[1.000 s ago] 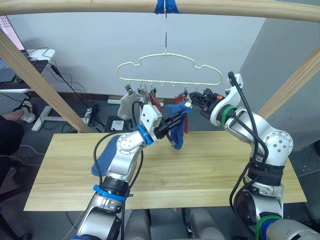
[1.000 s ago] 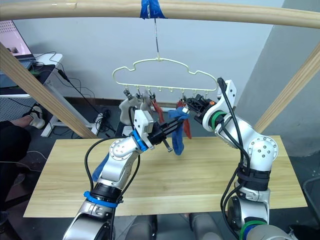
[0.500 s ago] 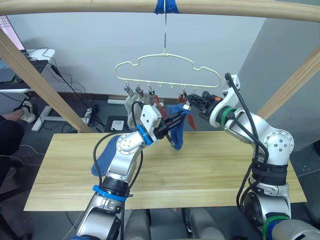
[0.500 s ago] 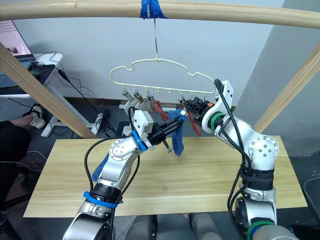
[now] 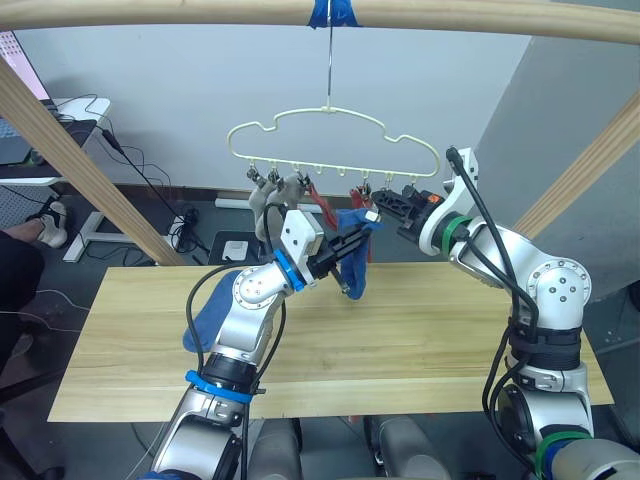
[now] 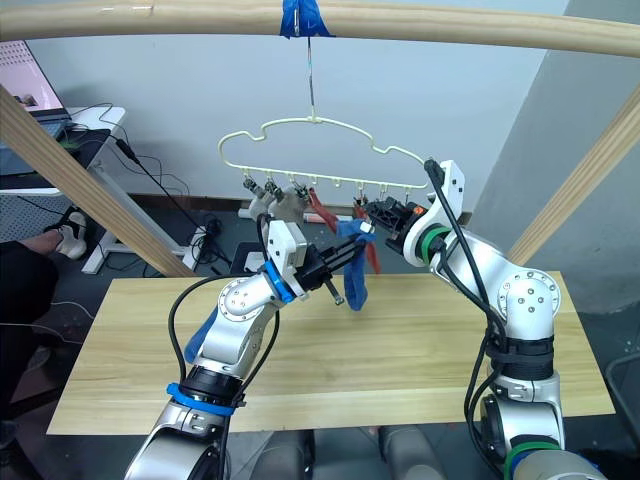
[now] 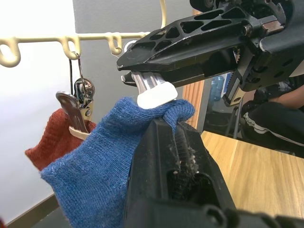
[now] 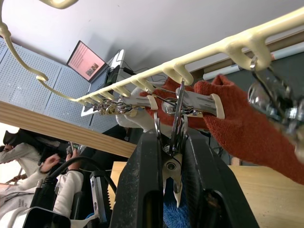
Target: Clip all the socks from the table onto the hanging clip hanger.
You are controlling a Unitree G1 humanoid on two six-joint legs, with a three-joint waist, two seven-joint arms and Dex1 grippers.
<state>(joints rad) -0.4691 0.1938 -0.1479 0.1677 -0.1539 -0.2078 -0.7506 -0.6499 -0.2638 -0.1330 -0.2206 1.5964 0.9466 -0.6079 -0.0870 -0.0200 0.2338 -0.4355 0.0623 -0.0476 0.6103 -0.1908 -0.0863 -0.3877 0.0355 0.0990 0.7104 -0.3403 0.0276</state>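
1. The clip hanger (image 5: 333, 143) hangs by its hook from the wooden pole (image 5: 200, 10) overhead, well above the table (image 5: 420, 340), with open air all round its cloud outline

2. Below the hanger's bar the table (image 6: 400, 350) is bare wood across its middle and out to its right end (plenty of room there), and the slanted frame poles (image 5: 70, 150) stand off to either side of the hanger

3. Under the hanger's left end a blue sock (image 5: 205, 312) lies on the table by its left part, partly behind the left arm

4. Already on the hanger: a light grey sock (image 5: 262, 207) at the left clips and a rust-red sock (image 5: 322, 208) near the middle

5. The left gripper (image 5: 352, 248), just under the hanger's bar, is clamped on a second blue sock (image 7: 95, 175), lifting its cuff up to a metal clip (image 7: 149, 90)

6. The right gripper (image 5: 385, 203), at the hanger's right half, has its fingers (image 8: 142, 190) pinched on that clip's handles (image 8: 173, 142) (a rust-red sock (image 8: 242, 128) hangs just beside it)
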